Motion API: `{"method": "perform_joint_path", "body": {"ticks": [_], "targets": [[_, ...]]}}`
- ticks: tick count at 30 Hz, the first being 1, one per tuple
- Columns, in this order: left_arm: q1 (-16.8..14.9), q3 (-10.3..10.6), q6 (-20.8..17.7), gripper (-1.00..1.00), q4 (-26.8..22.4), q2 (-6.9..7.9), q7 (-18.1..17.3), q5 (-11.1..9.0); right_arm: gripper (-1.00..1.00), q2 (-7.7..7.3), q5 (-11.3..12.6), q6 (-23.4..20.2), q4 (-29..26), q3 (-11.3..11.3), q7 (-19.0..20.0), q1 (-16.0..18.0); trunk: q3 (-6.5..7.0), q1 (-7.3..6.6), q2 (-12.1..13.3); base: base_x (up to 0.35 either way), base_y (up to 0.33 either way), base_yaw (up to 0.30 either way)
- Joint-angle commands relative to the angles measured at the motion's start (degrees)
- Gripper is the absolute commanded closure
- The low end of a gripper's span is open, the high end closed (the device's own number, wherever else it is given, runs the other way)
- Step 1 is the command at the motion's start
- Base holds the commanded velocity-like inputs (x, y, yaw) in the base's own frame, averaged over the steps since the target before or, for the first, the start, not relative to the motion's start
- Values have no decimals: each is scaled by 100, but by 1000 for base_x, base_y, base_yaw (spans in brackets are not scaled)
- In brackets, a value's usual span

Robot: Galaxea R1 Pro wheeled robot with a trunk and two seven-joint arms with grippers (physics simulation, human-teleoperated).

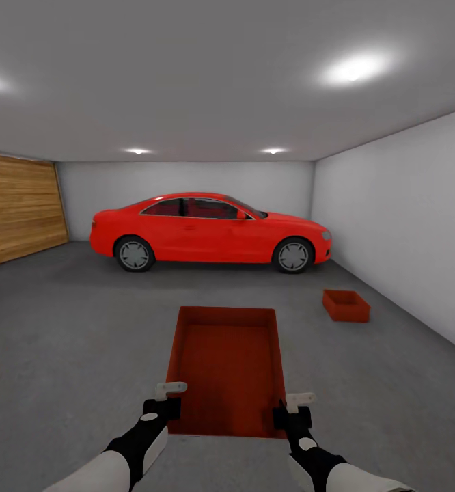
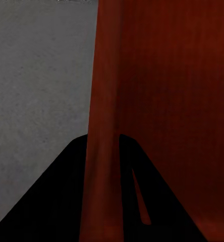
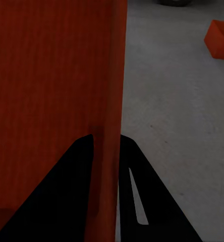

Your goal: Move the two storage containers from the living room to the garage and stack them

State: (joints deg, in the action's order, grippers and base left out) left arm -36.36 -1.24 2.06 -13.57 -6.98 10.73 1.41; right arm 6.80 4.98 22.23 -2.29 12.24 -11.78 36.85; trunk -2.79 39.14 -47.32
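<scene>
Held container: orange-red bin, carried level before the red car. Left gripper clamps its left wall, right gripper its right wall; both arms extended forward. Second container: on grey floor, near car's front.

One open orange-red bin sits level, held above the grey floor; its twin rests upright on that floor beside the car's front.

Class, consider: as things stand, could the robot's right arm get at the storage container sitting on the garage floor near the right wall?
Probably not yet: the right gripper is shut on the held container, and the floor container lies well ahead, apart from it.
</scene>
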Motion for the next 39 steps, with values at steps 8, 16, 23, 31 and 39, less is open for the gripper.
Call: {"method": "perform_joint_path", "body": {"ticks": [8, 16, 23, 31, 39], "targets": [[-7, -85, 14, 100, 3, -5, 44, 17, 100, 3, 144, 45, 9, -38, -35, 6, -9, 5, -7, 321, 0, 0], [-7, -87, 14, 100, 3, -5, 44, 17, 100, 4, 144, 45, 9, -38, -35, 6, -9, 5, -7, 321, 0, 0], [-8, -87, 14, 100, 3, -5, 44, 17, 100, 5, 144, 44, 9, -38, -35, 6, -9, 5, -7, 321, 0, 0], [-6, -87, 14, 100, 3, -5, 44, 17, 100, 4, 144, 44, 9, -38, -35, 6, -9, 5, -7, 321, 0, 0], [-10, -87, 14, 100, 3, -5, 44, 17, 100, 3, 144, 45, 9, -38, -35, 6, -9, 5, -7, 321, 0, 0]]}}
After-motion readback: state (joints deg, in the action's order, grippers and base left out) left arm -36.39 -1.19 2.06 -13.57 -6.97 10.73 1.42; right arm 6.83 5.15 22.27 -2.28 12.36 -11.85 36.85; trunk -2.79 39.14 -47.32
